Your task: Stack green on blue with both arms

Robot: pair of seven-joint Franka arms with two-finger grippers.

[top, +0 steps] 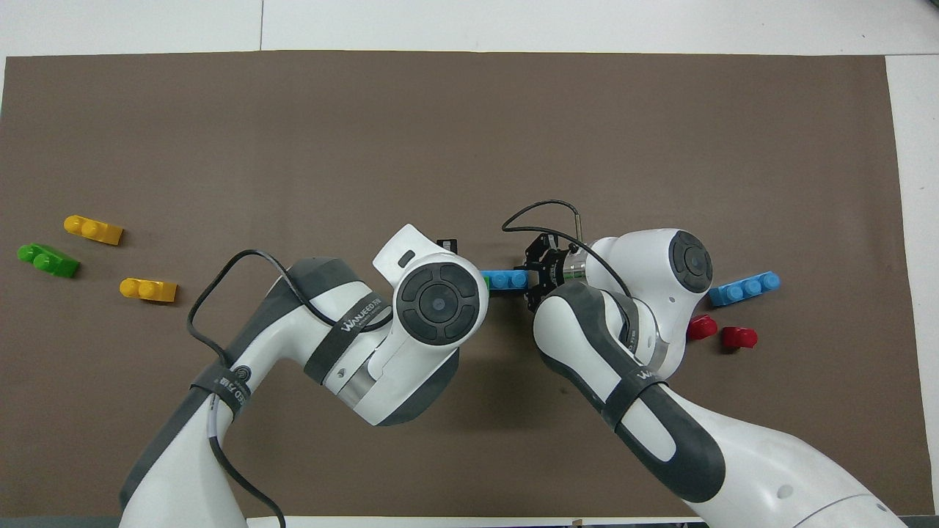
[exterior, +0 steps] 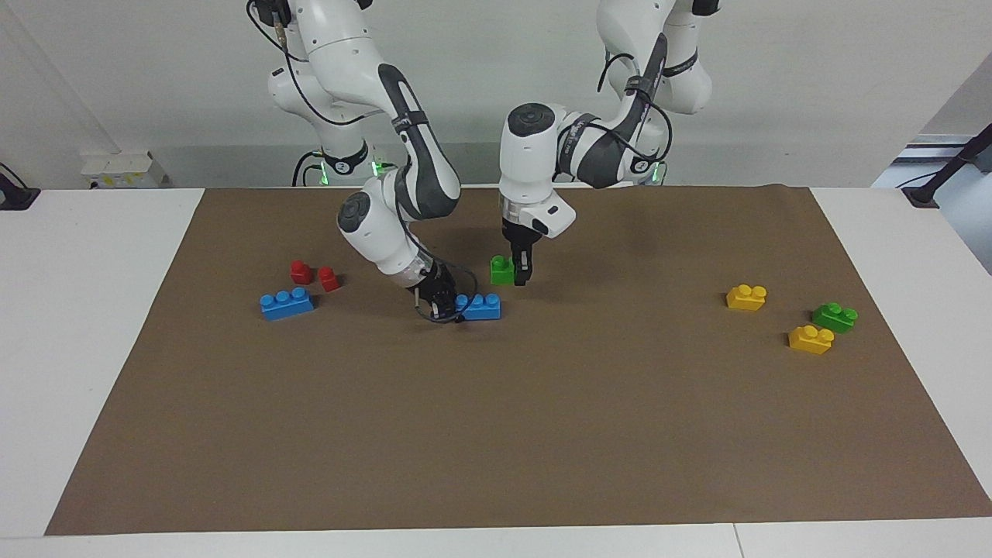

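Green bricks are counted at two: one (exterior: 502, 270) is pinched in the left gripper (exterior: 521, 276) over the blue brick (exterior: 482, 307), itself clamped by the right gripper (exterior: 436, 298) mid-surface; the other (exterior: 835, 317) lies beside two yellow bricks (exterior: 811, 339). A second blue brick (exterior: 287, 303) sits beside two red pieces (exterior: 301, 271).

White table under a brown mat, against a plain pale wall

A white table (exterior: 85, 325) carried a large brown mat (exterior: 511, 434) that covered most of its top, leaving bare white strips at both ends and along the edges; a seam showed in the tabletop (top: 261, 26) in the overhead view. A plain, pale grey-white wall (exterior: 814, 85) rose at the robots' end, evenly lit. A small white box (exterior: 122, 169) with yellow labels sat at the wall's foot, and black clamp-like fittings (exterior: 17, 195) stood at the table's corners.
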